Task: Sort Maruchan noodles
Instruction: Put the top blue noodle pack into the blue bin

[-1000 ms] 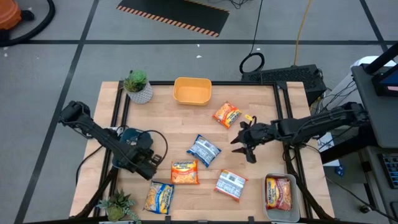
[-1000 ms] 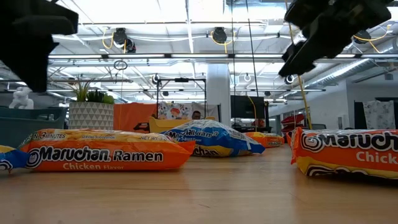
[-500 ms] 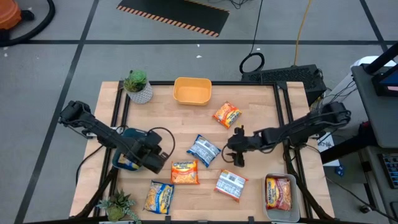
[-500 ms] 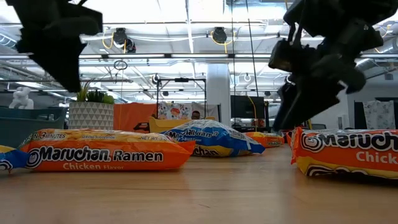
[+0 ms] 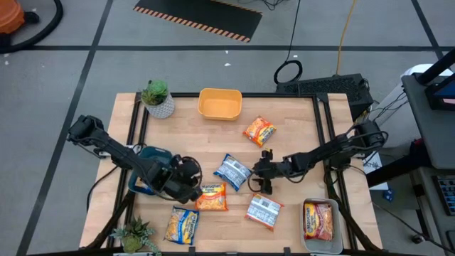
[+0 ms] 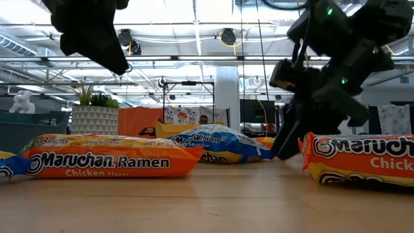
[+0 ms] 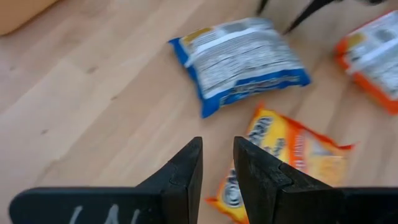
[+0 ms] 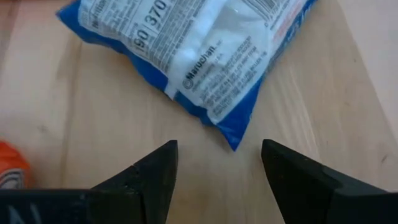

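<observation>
Several Maruchan packets lie flat on the wooden table. A blue-and-white packet [image 5: 232, 171] is in the middle, with an orange one [image 5: 211, 197] just nearer. Another orange one [image 5: 259, 131] lies farther back, and a yellow-orange one [image 5: 182, 225] sits at the near edge. A white-faced packet with orange-red edges [image 5: 264, 210] lies near right. My right gripper [image 5: 260, 176] is open and low. Its fingers stand either side of the blue packet's right corner [image 8: 235, 142] without touching it. My left gripper [image 5: 190, 188] hovers just left of the middle orange packet [image 7: 280, 162], its fingers [image 7: 217, 149] open by a narrow gap.
A yellow bin [image 5: 220, 104] stands at the far edge, and a blue bin [image 5: 146, 167] sits under my left arm. A grey bin [image 5: 318, 220] at the near right corner holds a red packet. Potted plants stand at the far left [image 5: 158, 98] and the near left [image 5: 135, 233].
My right gripper has moved toward the table's left and come down to the blue packet's right corner. My left gripper has moved from over the blue bin toward the table's right, up to the middle orange packet. No packet has moved.
</observation>
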Controlling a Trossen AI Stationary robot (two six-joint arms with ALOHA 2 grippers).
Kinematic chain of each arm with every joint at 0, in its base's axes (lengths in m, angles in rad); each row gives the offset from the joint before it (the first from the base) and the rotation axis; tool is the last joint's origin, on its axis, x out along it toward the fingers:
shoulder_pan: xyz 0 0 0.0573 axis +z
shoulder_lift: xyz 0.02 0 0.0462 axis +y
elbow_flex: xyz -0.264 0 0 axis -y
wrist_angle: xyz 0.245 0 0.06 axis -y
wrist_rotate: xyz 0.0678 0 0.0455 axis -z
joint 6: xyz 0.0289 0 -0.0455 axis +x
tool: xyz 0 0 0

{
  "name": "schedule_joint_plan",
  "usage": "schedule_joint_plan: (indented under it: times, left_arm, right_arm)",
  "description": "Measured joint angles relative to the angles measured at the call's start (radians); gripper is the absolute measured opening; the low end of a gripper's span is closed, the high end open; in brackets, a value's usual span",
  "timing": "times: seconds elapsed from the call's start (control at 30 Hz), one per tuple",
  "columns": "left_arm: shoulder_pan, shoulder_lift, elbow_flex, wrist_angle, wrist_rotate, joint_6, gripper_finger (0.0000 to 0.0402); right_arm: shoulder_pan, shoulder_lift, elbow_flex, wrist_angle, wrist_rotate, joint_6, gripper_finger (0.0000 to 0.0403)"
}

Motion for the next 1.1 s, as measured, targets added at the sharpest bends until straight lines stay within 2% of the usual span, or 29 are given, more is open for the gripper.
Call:
schedule_joint_plan:
  times: [0.27, 0.4, 0.6, 0.83, 1.1]
  left_arm:
    - [-0.053, 0.0, 0.0, 0.066, -0.031, 0.042, 0.0097]
    - [-0.071, 0.0, 0.0, 0.065, -0.053, 0.032, 0.0097]
    - [-0.102, 0.032, 0.0, 0.076, -0.06, -0.039, 0.0097]
    - [-0.163, 0.15, 0.0, 0.167, -0.059, -0.064, 0.0097]
    - [-0.145, 0.201, 0.0, 0.197, -0.06, -0.06, 0.0097]
  right_arm:
    - [-0.047, 0.062, 0.002, 0.078, -0.014, -0.059, 0.0227]
    - [-0.07, 0.065, 0.001, 0.119, -0.026, -0.103, 0.0209]
    - [-0.118, 0.066, 0.001, 0.138, -0.112, -0.17, 0.0147]
    - [-0.178, 0.065, 0.001, 0.127, -0.264, -0.285, 0.0019]
    - [-0.202, 0.028, -0.002, 0.133, -0.265, -0.389, 0.0005]
